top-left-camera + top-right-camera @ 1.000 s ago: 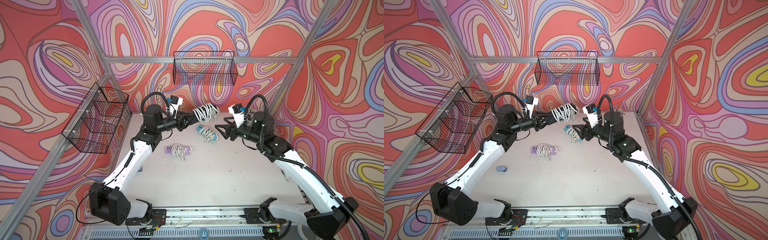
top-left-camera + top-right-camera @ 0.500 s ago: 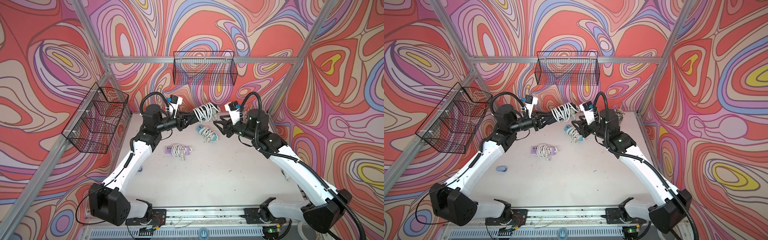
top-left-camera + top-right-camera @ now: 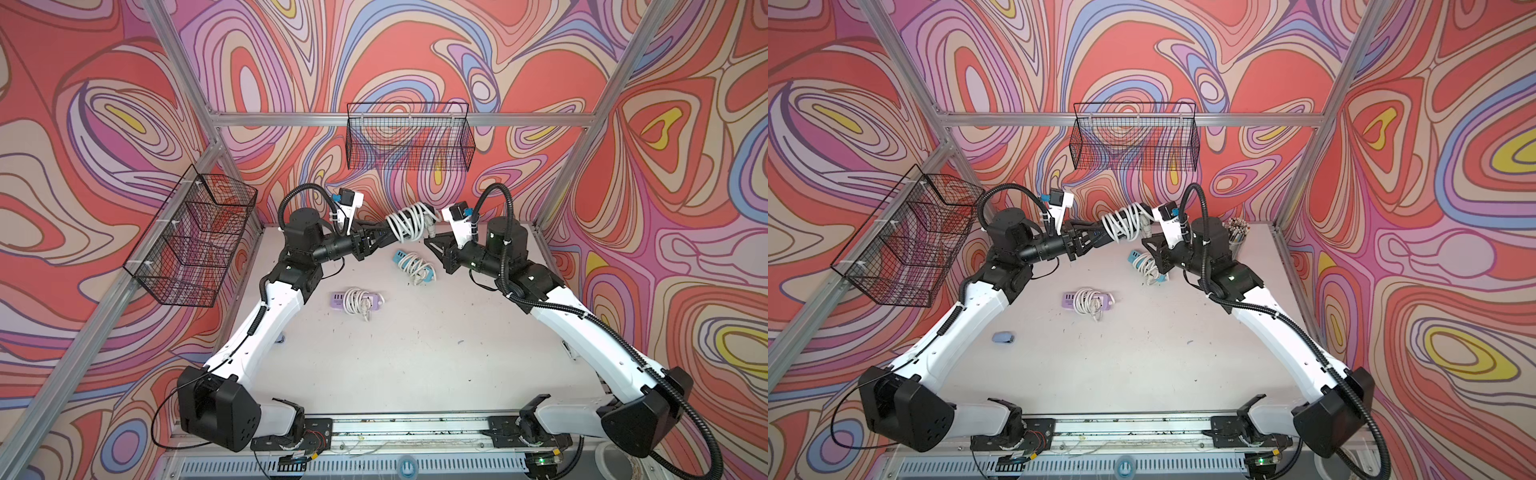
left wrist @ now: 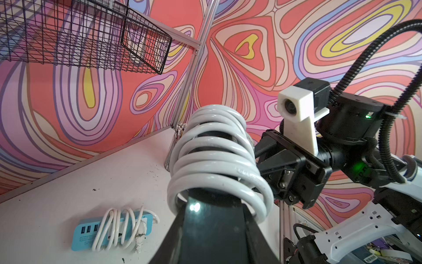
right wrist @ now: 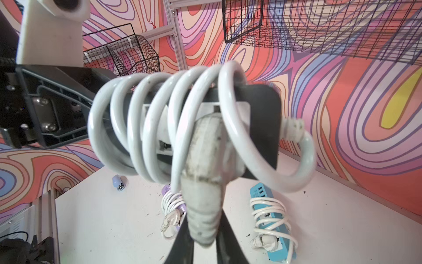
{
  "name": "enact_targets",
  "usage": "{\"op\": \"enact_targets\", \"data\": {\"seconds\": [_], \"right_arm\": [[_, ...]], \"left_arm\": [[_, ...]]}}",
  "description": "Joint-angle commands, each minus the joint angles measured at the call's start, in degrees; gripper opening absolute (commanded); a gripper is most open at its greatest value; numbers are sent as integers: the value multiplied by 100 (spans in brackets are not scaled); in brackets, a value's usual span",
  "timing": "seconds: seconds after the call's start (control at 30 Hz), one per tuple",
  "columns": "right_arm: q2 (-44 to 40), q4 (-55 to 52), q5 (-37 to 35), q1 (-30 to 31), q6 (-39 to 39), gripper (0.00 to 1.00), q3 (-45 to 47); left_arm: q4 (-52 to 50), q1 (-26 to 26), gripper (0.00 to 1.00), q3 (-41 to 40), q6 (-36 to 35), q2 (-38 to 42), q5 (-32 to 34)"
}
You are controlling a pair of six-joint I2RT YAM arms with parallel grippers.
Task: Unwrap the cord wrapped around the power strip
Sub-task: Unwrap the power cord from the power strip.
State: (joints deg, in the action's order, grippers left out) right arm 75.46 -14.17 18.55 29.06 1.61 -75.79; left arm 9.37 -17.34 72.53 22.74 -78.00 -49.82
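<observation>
A black power strip [image 4: 212,233] with a thick white cord [image 3: 409,220] coiled round it hangs in the air over the back middle of the table. My left gripper [image 3: 383,233] is shut on one end of the strip and holds it out level. The cord's dirty white plug [image 5: 203,182] hangs from the far end of the coil. My right gripper [image 5: 204,220] has its two dark fingers pressed on either side of that plug. In both top views the right gripper [image 3: 1148,243] sits just right of and below the coil [image 3: 1123,222].
On the table lie a blue power strip [image 3: 413,268] and a purple one [image 3: 357,301], each wound in white cord. A small blue object [image 3: 1003,337] lies at the left. A cup of pencils [image 3: 1237,232] stands back right. Wire baskets hang on the back wall [image 3: 409,141] and left wall [image 3: 195,245].
My right arm has swung left to the held strip, and its jaws have closed in on the plug. The left arm and strip have stayed still.
</observation>
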Motion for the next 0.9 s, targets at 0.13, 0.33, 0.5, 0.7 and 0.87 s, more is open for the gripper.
{"op": "enact_targets", "data": {"seconds": [0.13, 0.33, 0.5, 0.7, 0.87], "right_arm": [[-56, 108, -174, 28, -7, 27, -198], [-34, 147, -167, 30, 16, 26, -235], [-68, 165, -245, 56, 32, 26, -269], [-101, 89, -338, 59, -12, 24, -303], [-69, 99, -322, 65, 17, 18, -287]], "left_arm": [[472, -19, 0, 35, -41, 65, -98], [403, -50, 0, 49, -89, 39, -76], [191, -78, 0, 86, -269, 13, 3], [-38, -138, 0, 130, -473, 4, 108], [-14, -169, 0, 121, -455, 20, 105]]}}
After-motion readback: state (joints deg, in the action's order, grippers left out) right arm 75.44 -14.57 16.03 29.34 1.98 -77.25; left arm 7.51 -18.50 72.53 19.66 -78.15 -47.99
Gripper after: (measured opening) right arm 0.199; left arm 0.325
